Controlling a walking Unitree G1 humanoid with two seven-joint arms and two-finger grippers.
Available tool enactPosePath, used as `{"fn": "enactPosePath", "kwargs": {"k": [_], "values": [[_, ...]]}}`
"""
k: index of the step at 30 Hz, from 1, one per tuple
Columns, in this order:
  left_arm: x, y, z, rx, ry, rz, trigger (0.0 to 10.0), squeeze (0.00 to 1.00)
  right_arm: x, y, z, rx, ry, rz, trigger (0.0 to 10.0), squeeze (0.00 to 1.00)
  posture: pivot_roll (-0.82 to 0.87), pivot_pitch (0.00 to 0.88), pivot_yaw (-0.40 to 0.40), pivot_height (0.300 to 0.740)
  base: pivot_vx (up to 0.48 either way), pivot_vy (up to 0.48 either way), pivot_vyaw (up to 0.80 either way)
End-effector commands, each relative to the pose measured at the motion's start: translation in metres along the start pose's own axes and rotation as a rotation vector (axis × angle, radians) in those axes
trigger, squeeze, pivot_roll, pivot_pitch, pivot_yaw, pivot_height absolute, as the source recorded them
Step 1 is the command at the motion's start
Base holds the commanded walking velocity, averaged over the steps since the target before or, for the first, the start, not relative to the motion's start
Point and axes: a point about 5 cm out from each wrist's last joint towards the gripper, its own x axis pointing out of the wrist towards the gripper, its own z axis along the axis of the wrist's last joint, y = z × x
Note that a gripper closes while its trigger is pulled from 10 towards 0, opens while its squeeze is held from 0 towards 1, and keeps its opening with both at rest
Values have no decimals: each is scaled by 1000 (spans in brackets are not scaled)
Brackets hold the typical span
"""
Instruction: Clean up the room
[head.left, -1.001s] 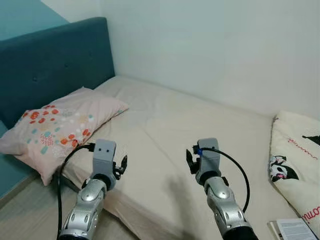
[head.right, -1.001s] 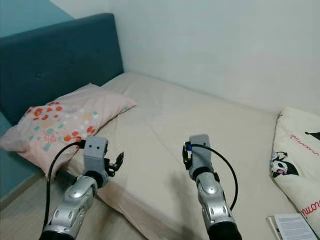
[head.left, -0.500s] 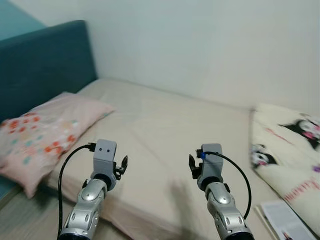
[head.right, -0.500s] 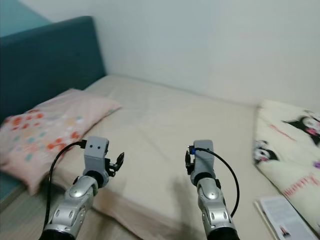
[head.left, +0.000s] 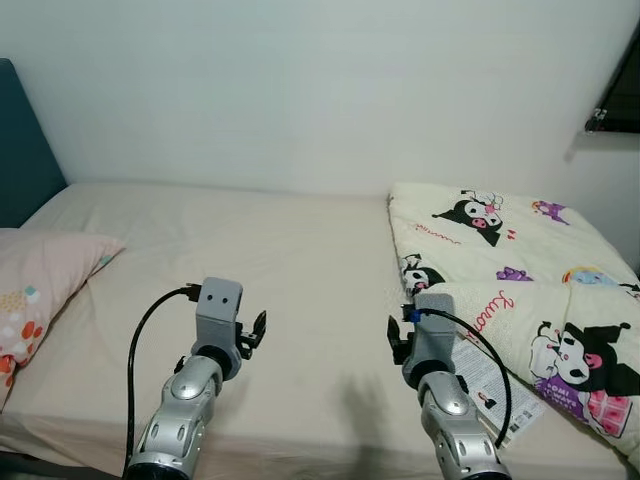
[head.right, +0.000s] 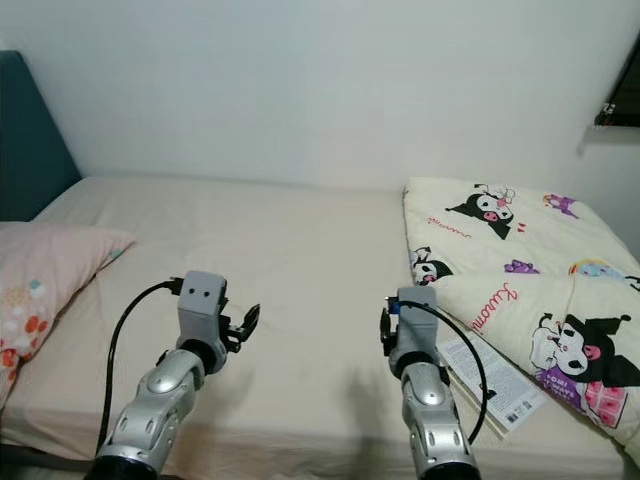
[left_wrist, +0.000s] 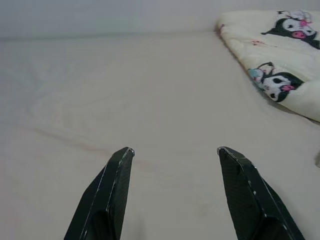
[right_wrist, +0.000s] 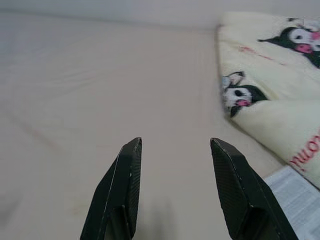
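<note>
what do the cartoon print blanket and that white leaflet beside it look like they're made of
The cream cartoon-print blanket looks like soft, matte quilted fabric: thick rounded folds, puffy edges. The white printed leaflet looks like thin paper, probably slightly glossy: it lies flat with crisp edges, partly tucked under the blanket.

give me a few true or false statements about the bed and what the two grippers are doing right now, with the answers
1. The left gripper is open and holds nothing. True.
2. The right gripper is shut on the cartoon-print blanket. False: it is open, over bare sheet, apart from the blanket.
3. A printed booklet lies on the bed at the blanket's near edge, partly under it. True.
4. The floral pillow lies on the robot's right side of the bed. False: it lies on the left, with the blanket on the right.
5. The blanket is spread flat over the whole mattress. False: it is folded in a heap on the right part, and the rest of the sheet is bare.
</note>
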Motion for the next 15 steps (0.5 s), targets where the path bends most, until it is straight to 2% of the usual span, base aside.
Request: {"fn": "enactPosePath", "kwargs": {"k": [1, 15], "values": [[-2, -1, -5, -10, 16, 0, 10000, 0, 1, 0, 5, 5, -9, 6, 10000, 0, 7, 0, -29, 734, 0, 0, 0], [-3, -3, -6, -42, 27, 17, 10000, 0, 2, -1, 5, 2, -2, 16, 10000, 0, 10, 0, -39, 734, 0, -397, 0]]}}
